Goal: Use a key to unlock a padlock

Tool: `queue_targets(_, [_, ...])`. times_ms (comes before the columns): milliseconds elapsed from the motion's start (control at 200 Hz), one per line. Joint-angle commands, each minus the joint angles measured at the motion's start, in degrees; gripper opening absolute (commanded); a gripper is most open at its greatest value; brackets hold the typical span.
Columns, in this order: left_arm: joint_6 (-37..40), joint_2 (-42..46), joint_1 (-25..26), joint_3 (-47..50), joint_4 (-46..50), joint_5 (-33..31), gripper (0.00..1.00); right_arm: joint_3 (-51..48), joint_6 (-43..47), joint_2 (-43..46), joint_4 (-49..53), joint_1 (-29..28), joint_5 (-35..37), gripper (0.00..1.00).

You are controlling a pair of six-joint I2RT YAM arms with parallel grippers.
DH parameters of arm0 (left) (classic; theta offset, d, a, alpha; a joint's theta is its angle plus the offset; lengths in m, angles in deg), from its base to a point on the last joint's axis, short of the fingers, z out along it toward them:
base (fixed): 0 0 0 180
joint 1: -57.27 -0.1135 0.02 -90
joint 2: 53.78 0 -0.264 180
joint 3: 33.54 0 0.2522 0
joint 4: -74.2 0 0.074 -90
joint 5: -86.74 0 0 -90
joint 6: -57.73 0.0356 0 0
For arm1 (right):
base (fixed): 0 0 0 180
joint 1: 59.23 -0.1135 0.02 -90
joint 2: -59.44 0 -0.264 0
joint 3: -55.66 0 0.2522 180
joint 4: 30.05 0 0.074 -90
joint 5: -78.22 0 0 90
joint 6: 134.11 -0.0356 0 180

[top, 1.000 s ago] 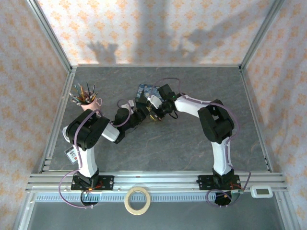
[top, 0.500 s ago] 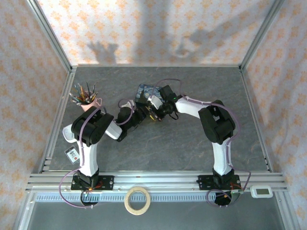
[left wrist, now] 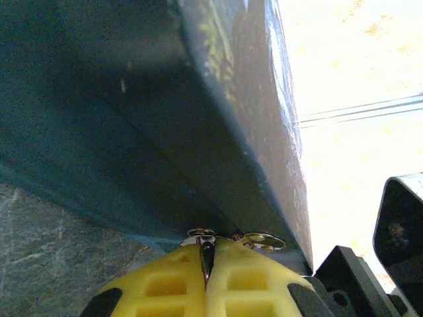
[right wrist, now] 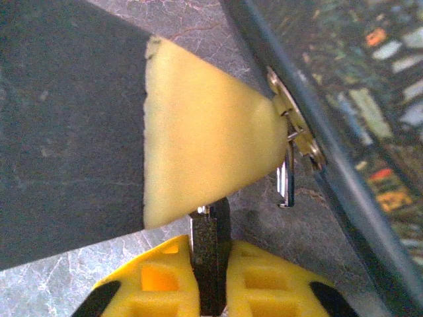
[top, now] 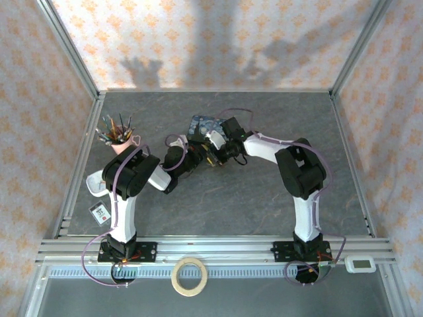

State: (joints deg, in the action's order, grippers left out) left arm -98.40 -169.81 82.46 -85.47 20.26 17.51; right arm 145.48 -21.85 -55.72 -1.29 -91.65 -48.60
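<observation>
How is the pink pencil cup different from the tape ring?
The pencil cup is pink; the tape ring is pale tan. The cup stands upright on the table, full of pencils; the ring lies flat and empty beyond the table's near rail. Both are round.

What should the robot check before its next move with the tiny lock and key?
1. Right gripper grips the padlock: ok. The dark body is squeezed between the yellow fingers.
2. Left gripper grips the key: ok. The pads are shut on a thin silvery piece.
3. Key tip is in the keyhole: cannot tell. The left gripper's pad covers that spot in the right wrist view.
4. Shackle has popped open: cannot tell.
5. Room to turn: not ok. The blue tin sits right beside both grippers.
</observation>
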Motion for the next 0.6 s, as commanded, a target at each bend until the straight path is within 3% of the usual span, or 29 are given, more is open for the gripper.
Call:
queue_targets(0, [1.1, -0.9, 0.2, -0.1, -0.5, -0.9, 0.0, -2.0, -5.4, 6.4, -0.9, -0.6, -1.1, 0.22])
queue_targets(100, [1.1, -0.9, 0.2, 0.2, -0.9, -0.9, 0.0, -5.2, -10.3, 10.5, -1.7, -0.6, -0.8, 0.4])
queue_targets(265, [0.8, -0.7, 0.2, 0.7, -1.6, -0.7, 0.0, -10.9, -19.5, 18.8, -4.0, -0.4, -1.4, 0.48])
queue_targets(425, [0.8, -0.3, 0.2, 1.1, -2.1, -0.5, 0.0, -11.3, -35.6, 21.2, -6.3, 1.9, 12.9, 0.66])
queue_targets(596, [0.4, 0.2, 0.2, 1.9, -3.0, -0.9, 0.0, -10.9, -45.4, 19.6, -11.4, 3.6, 25.3, 0.69])
